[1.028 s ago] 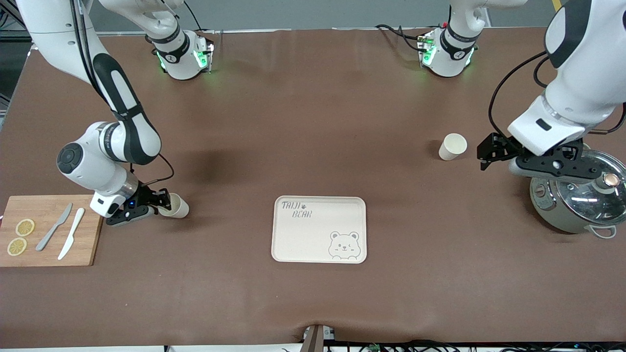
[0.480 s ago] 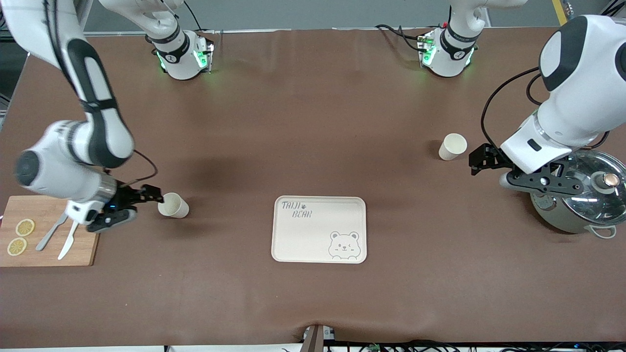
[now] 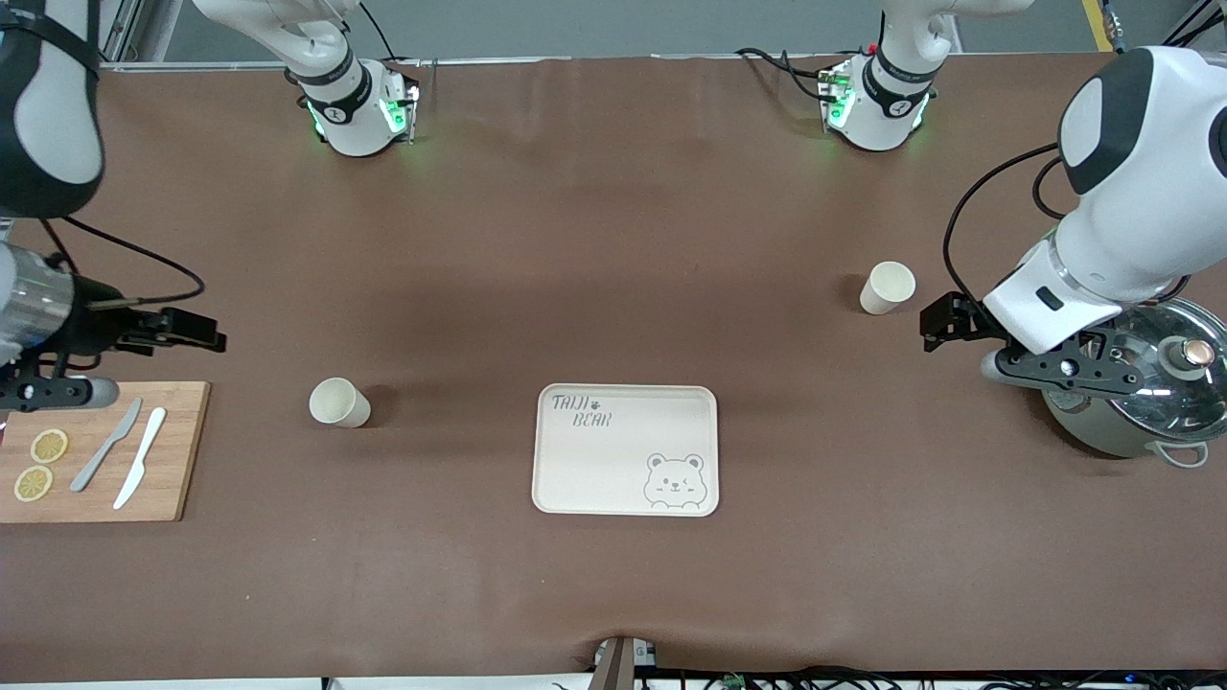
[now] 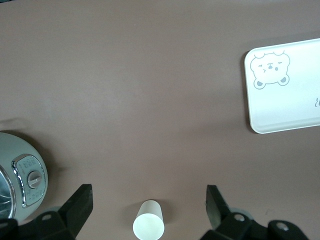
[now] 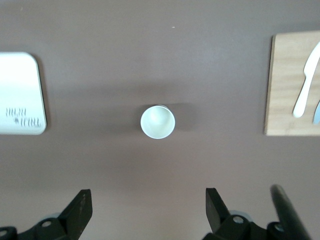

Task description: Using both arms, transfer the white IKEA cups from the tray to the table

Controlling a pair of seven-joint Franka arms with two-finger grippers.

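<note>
In the front view you have one white cup (image 3: pixel 338 402) standing at left-centre of frame and a second cup (image 3: pixel 886 287) at right-centre, both on the table (image 3: pixel 613 240) off the bear tray (image 3: pixel 625 450). Right gripper (image 3: pixel 196 333), fingers apart and empty, hangs at the left edge. Left gripper (image 3: pixel 935 321), jaws wide and empty, hangs high above the table.

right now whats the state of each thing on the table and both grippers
cup toward the right arm's end: upright on the table, free, looks empty
cup toward the left arm's end: upright on the table, free
tray: flat, nothing on it
pot: lid on
right gripper: open, holds nothing, up beside the cutting board
left gripper: open, holds nothing, high above the table
knives: lying on the board beside the lemon slices
</note>
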